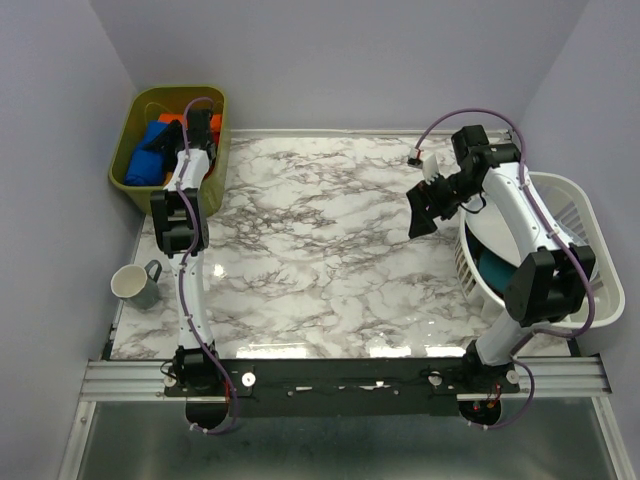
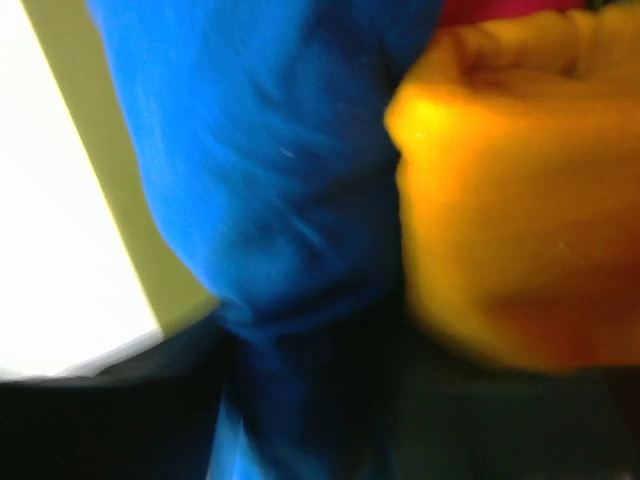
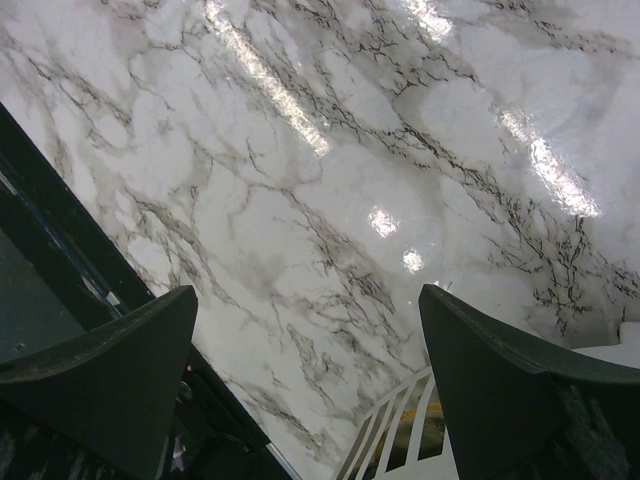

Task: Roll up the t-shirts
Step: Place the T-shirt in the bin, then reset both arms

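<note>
Left end effector (image 1: pixel 200 128) in olive bin (image 1: pixel 170 91), grip not discernible, blue t-shirt (image 2: pixel 280 200) close before it, right end effector (image 3: pixel 308 300) spread.

The table (image 1: pixel 320 250) lies in front of me. The bin (image 1: pixel 135 110) sits at its far left corner, and the t-shirts (image 1: pixel 150 160) lie piled inside it. My left claw (image 1: pixel 198 120) reaches down into the bin, right up against the t-shirts. Two of them are pressed side by side before it. The mug (image 1: pixel 133 285) stands at the table's left edge, nearer to me than the bin. The basket (image 1: pixel 590 215) sits at the right edge. My right claw (image 1: pixel 425 210) hangs over the table, just left of the basket.
</note>
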Available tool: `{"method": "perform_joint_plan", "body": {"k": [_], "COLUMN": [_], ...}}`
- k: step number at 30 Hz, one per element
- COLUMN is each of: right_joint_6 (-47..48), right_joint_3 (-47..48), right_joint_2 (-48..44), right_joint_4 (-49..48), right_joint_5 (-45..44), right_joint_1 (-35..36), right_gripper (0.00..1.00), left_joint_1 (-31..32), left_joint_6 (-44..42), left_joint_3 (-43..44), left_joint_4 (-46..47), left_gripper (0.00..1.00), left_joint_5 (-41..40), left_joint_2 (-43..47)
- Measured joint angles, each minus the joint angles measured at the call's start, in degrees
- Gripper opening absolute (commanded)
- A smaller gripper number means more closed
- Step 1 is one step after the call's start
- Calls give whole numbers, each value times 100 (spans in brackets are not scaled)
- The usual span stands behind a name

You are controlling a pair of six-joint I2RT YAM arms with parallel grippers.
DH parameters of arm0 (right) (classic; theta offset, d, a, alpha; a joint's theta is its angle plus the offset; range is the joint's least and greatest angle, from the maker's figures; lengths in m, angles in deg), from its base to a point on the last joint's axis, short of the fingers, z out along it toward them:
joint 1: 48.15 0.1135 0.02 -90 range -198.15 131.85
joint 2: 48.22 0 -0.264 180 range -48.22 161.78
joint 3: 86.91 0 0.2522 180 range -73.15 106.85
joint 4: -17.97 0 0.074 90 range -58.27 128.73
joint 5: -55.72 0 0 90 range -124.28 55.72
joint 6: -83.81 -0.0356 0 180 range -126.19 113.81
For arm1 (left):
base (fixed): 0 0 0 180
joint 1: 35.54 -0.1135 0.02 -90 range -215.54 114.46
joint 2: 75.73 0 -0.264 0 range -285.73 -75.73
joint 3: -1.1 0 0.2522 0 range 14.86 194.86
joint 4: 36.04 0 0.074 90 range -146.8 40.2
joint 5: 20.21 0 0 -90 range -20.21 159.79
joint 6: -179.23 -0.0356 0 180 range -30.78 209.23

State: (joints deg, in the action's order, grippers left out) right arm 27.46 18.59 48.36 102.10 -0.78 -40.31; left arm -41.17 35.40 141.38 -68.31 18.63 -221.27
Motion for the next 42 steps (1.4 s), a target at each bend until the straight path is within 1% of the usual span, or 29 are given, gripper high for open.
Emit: {"method": "perform_joint_plan", "body": {"k": [3, 7, 12, 17, 27, 28, 30, 32, 34, 38, 39, 41, 42], "right_joint_6": [0, -2, 0, 2, 0, 0, 0, 2, 0, -103, -140, -286, -402], "right_joint_3": [-31, -74, -72, 74, 236, 236, 208, 138, 68, 11, 15, 146, 243], "right_joint_2": [-66, -144, -144, -90, -13, -13, -17, -35, -55, -258, -352, -549, -647], "right_joint_4": [-4, -4, -2, 2, -4, -7, -26, -35, -44, -181, -256, -433, -557], "right_joint_5": [-22, -44, -68, -114, -284, -299, -328, -356, -400, -590, -621, -719, -752], "right_joint_1": [0, 0, 0, 0, 0, 0, 0, 0, 0, 0, 0, 0, 0], "right_gripper": [100, 100, 100, 100, 100, 100, 100, 100, 100, 100, 100, 100, 100], "left_joint_1": [-15, -33, 20, 190, 503, 511, 529, 529, 514, 516, 542, 638, 815], "left_joint_6": [140, 350, 566, 741, 999, 1027, 1132, 1255, 1493, 2020, 2210, 2393, 2529], "left_joint_3": [90, 74, -476, -785, -562, -551, -533, -514, -472, -249, -238, -229, -229], "left_joint_4": [-98, -184, -280, -485, -752, -758, -804, -931, -1239, -1845, -2006, -2175, -2267], "left_gripper": [99, 99, 99, 99, 99, 98, 93, 92, 99, 99, 99, 99, 99], "left_joint_5": [0, 111, 400, 623, 739, 754, 793, 852, 1027, 1357, 1609, 1856, 2081], "left_joint_2": [4, 129, 586, 955, 1137, 1139, 1145, 1163, 1239, 1475, 1657, 1923, 2225]}}
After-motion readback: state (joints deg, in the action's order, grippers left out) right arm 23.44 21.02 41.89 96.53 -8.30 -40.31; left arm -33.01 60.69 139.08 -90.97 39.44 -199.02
